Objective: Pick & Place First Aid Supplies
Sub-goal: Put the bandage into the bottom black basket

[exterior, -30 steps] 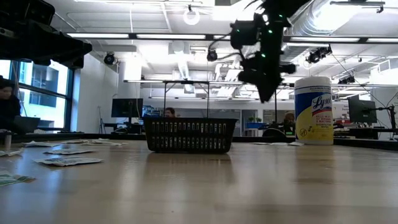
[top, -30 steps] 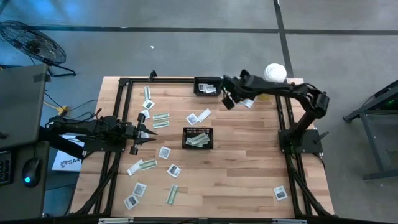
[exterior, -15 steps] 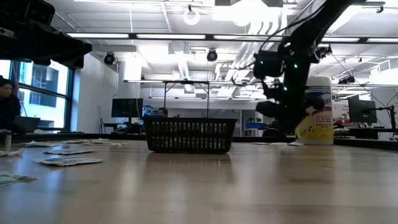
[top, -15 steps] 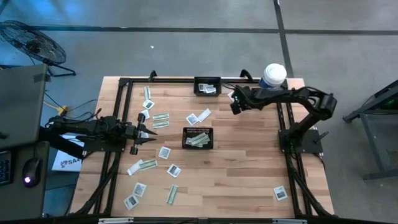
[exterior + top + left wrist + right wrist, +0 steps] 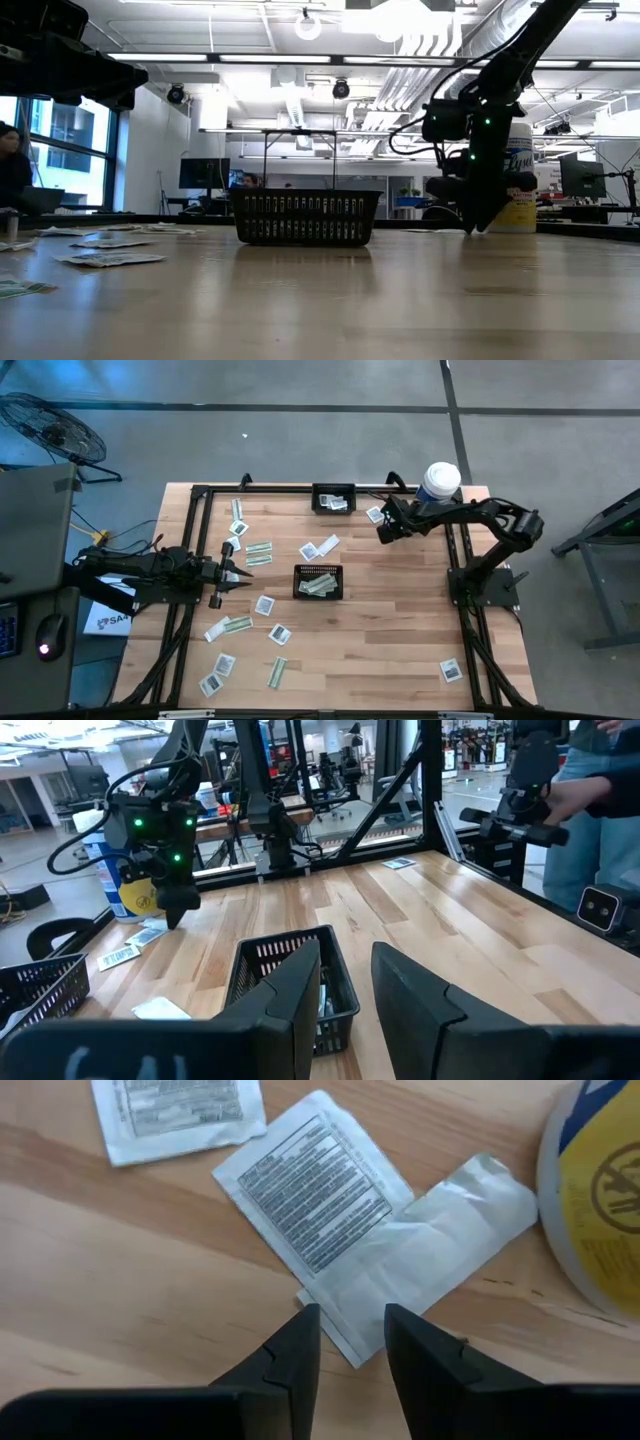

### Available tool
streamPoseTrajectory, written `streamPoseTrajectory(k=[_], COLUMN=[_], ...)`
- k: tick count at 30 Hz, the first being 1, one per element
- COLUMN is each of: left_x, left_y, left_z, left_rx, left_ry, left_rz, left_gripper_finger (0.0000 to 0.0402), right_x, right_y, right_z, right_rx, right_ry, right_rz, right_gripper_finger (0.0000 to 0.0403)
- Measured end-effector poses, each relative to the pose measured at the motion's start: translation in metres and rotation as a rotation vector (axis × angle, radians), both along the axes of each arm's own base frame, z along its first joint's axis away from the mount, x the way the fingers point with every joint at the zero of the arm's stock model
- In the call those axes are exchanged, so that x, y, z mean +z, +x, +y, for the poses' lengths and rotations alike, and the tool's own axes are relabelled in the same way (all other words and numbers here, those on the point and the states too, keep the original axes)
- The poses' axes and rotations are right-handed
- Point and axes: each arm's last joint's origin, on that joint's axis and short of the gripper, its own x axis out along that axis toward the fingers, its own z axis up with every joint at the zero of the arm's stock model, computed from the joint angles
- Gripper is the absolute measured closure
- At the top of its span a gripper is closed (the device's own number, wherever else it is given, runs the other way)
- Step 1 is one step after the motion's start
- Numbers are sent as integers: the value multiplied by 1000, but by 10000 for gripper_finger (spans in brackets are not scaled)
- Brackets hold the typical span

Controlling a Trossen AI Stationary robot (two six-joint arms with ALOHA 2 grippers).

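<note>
Right gripper (image 5: 383,530) tips hide part of the packets beside the canister (image 5: 598,1190), itself cut by the right wrist frame edge. Print on those packets (image 5: 313,1182) too small to read. Basket (image 5: 305,216) contents hidden by its wall in low view. Whether the jaws touch a packet: cannot tell.

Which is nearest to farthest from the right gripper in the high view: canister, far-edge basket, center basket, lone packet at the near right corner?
From the right gripper:
1. Canister, just beyond it at the far right corner.
2. Far-edge basket, toward the left arm.
3. Center basket, mid-table.
4. Lone packet, near right corner.
</note>
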Motion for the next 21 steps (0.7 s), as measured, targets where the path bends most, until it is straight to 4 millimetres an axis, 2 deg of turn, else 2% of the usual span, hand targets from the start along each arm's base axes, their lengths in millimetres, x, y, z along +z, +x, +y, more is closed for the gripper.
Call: streamPoseTrajectory(k=[12,21], left_x=[0,0], left_y=[0,0], left_z=[0,0], left_rx=[0,0], left_ry=[0,0], left_rz=[0,0], left_gripper_finger=[309,309], right_x=[0,-1], right_y=[1,4], right_z=[3,12], right_rx=[82,62], right_ry=[109,171], right_rz=[-45,-64], right_gripper_finger=[348,399])
